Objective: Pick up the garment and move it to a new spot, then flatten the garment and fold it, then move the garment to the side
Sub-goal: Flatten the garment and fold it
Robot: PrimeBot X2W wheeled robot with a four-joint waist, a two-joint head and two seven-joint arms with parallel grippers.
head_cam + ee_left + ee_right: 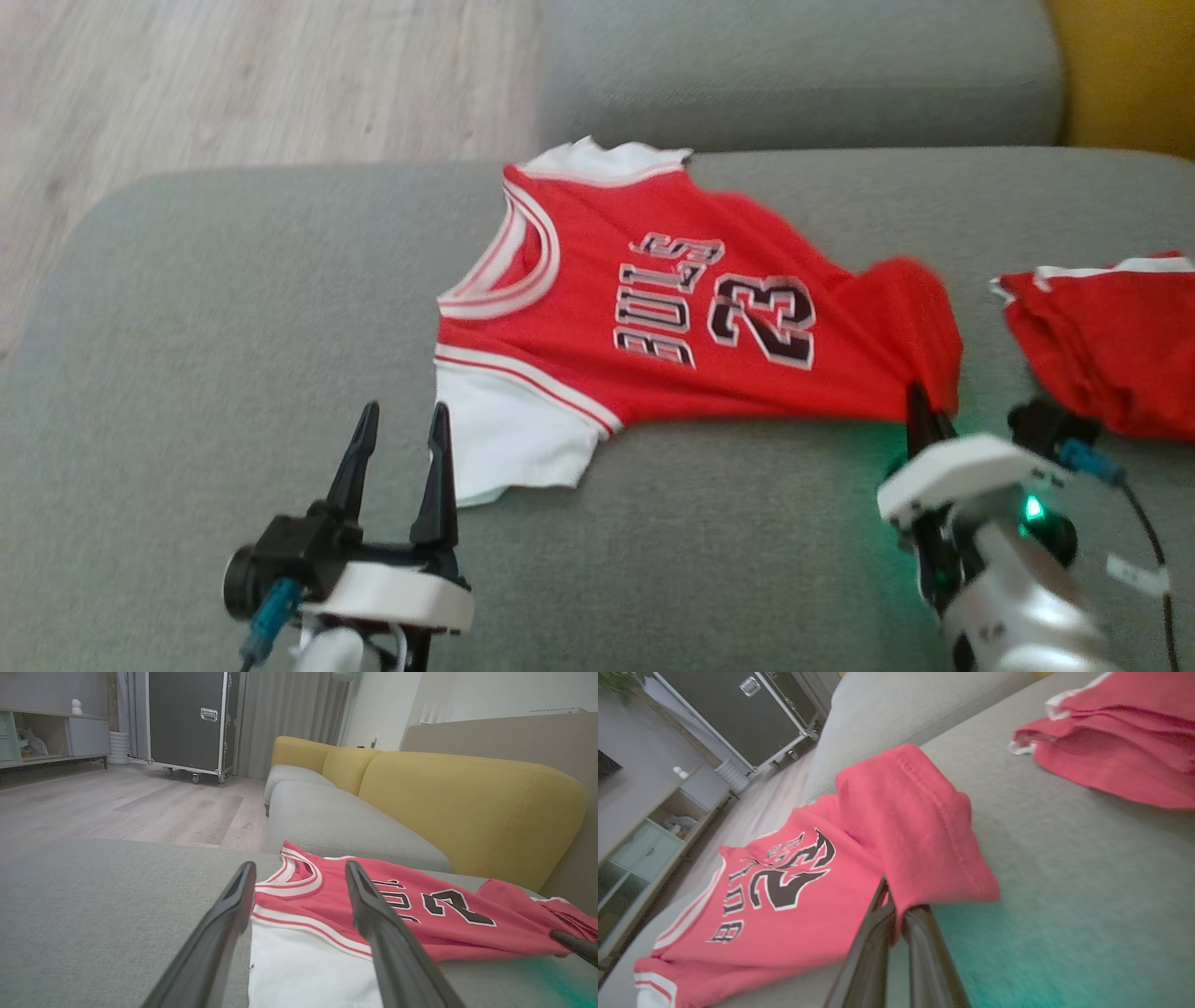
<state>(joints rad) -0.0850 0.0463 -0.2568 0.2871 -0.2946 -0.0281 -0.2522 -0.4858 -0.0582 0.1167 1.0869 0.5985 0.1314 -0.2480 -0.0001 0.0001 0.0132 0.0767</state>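
Pinches hem of red jersey (pixel 653 308) in closed right gripper (pixel 922 403); holds left gripper (pixel 405 413) wide open, empty, just beside jersey's white sleeve (pixel 504 439)

Head view: the right gripper (pixel 926 403) has its fingertips buried under the hem of the jersey (pixel 644 308). That raised hem corner is smeared by blur. The second garment (pixel 1106 359) is cut off by the right edge, so its type cannot be told.

Right wrist view: the fingers meet inside a fold of cloth, which covers the contact point. The jersey's sleeve end runs off the lower left corner.

Left wrist view: the left gripper (pixel 300 865) masks part of the lettering with its fingers. The bottom edge cuts the white sleeve. Items (pixel 30 743) on the shelf (pixel 56 757) are too small to identify.
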